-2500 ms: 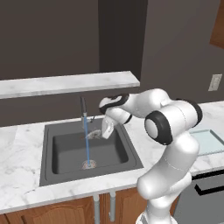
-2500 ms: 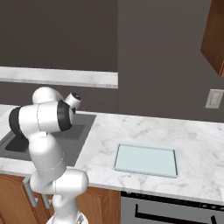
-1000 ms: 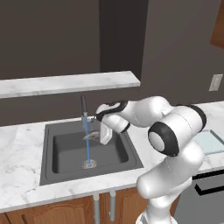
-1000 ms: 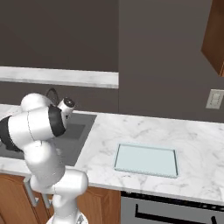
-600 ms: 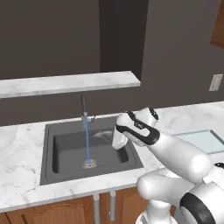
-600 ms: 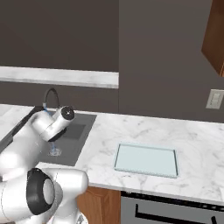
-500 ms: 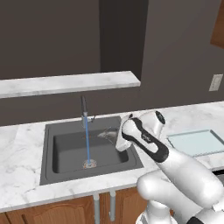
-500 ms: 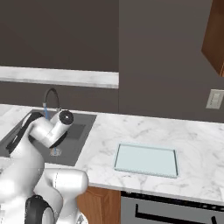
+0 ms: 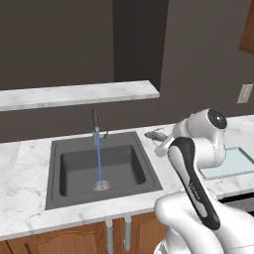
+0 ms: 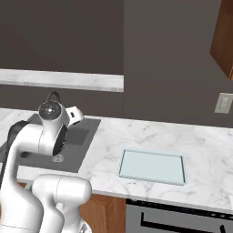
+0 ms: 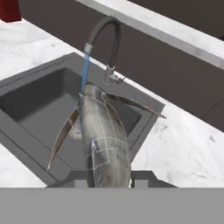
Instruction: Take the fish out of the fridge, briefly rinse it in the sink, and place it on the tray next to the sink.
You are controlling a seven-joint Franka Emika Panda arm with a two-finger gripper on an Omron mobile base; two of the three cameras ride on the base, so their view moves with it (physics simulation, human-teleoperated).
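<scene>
My gripper (image 11: 109, 176) is shut on the fish (image 11: 104, 133), a slender dark-grey body that points away from the hand. The fish (image 9: 158, 134) hangs above the right rear corner of the sink (image 9: 54, 191), off to the side of the water stream. The gripper (image 9: 160, 142) sits just below it at the end of the white arm. The dark basin (image 11: 35, 103) lies below and behind the fish, with the faucet (image 11: 106, 46) running blue water. To the right of the sink the pale blue-green tray (image 10: 152, 166) lies flat on the marble counter. The fridge is out of view.
A raised marble ledge (image 9: 79, 94) runs behind the sink. My own arm covers part of the tray (image 9: 233, 161) in the left base view. A wall outlet (image 10: 223, 103) sits at the back right. A red object (image 11: 8, 11) stands on the counter beyond the sink.
The arm has swung right and folded back; the fish has gone from under the water stream to above the sink's right rear corner. The water keeps running.
</scene>
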